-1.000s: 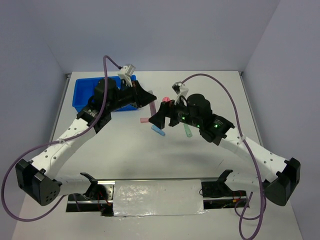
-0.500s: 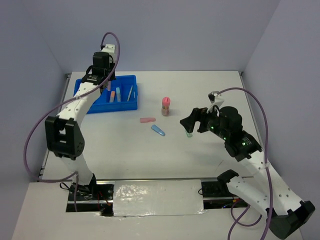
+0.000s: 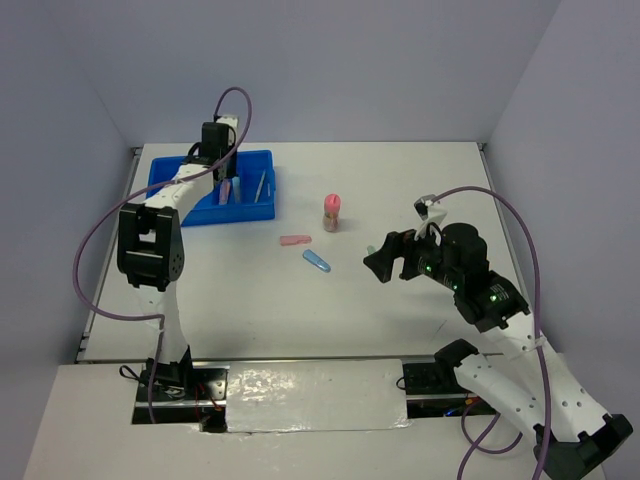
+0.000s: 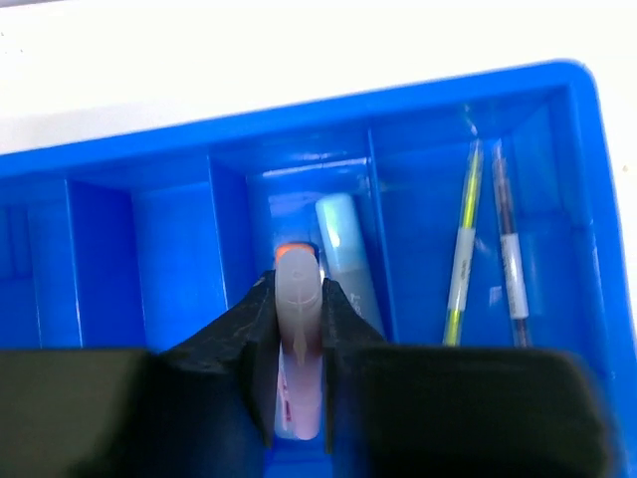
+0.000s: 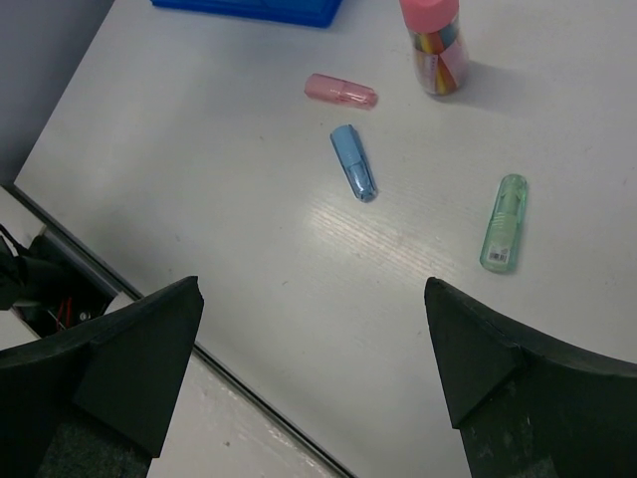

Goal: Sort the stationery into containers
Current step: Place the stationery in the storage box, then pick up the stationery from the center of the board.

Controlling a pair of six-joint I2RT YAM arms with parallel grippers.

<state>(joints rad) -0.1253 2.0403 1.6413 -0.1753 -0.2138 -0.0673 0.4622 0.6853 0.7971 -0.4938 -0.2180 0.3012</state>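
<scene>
One pale pink marker (image 4: 300,349) is pinched in the left claw (image 4: 298,291) over the middle compartment of the blue tray (image 4: 169,249), its long axis aligned with that slot. The right claw (image 5: 309,299) is spread wide above the desk (image 5: 249,249).

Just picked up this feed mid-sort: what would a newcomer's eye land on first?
The blue tray at the table's far left, where the left gripper is shut on a pale marker over a compartment holding a light blue marker. The right gripper hangs wide open near a loose pink marker, blue marker, green marker and pink-capped jar.
</scene>
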